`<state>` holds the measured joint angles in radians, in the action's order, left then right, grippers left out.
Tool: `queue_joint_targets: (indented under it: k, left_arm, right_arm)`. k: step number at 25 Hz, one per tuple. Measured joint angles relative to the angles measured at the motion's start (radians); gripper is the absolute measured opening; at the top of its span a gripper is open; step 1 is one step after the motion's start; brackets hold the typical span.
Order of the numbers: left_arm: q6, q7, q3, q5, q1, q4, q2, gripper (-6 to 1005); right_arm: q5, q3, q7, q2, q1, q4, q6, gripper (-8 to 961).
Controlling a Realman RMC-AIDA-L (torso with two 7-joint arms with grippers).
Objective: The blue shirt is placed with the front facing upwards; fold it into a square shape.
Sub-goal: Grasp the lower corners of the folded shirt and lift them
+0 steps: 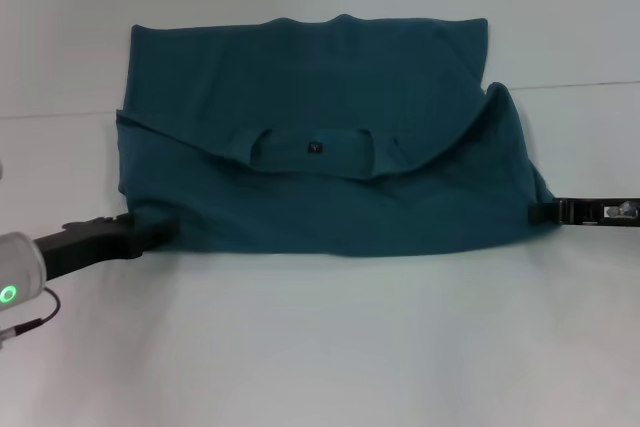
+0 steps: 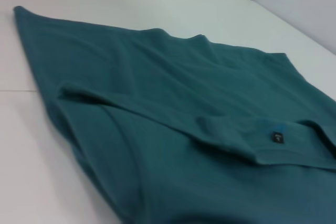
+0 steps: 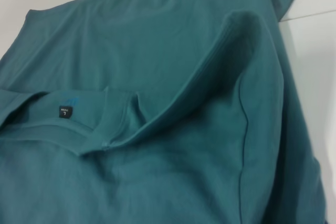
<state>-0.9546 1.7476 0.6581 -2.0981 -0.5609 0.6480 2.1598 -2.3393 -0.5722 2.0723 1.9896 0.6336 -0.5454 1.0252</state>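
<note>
The blue shirt lies across the white table, its near part doubled over the rest. The collar with its small dark neck label faces up in the middle. My left gripper is at the shirt's near left corner, shut on the cloth, which drapes over its tip. At the near right corner my right gripper is shut on the cloth, and the fabric rises in a hump beside it. The left wrist view shows the shirt and label. The right wrist view shows the shirt and label. Small lettering shows on the label.
The white table stretches bare in front of the shirt and on both sides. A thin seam line crosses the tabletop behind the right arm.
</note>
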Motion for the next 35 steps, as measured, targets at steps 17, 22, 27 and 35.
queue_joint_targets:
  k: [17, 22, 27, 35]
  left_arm:
    - [-0.001, -0.006, -0.001, -0.002, 0.019, -0.003, 0.001, 763]
    - [-0.010, -0.006, 0.012, 0.001, 0.018, -0.005, 0.002, 763]
    - [-0.011, -0.005, 0.026, 0.003, 0.013, -0.005, 0.003, 763]
    - [-0.003, -0.002, 0.026, 0.006, 0.006, -0.010, 0.003, 762]
  right_arm:
    - [0.000, -0.003, -0.001, 0.000, -0.003, 0.003, 0.001, 35]
    - [0.000, 0.000, -0.008, 0.001, -0.003, 0.004, 0.001, 35]
    - [0.000, 0.000, -0.009, 0.003, -0.003, 0.004, 0.001, 35]
    - [0.000, 0.000, -0.009, 0.003, -0.003, 0.004, 0.002, 34]
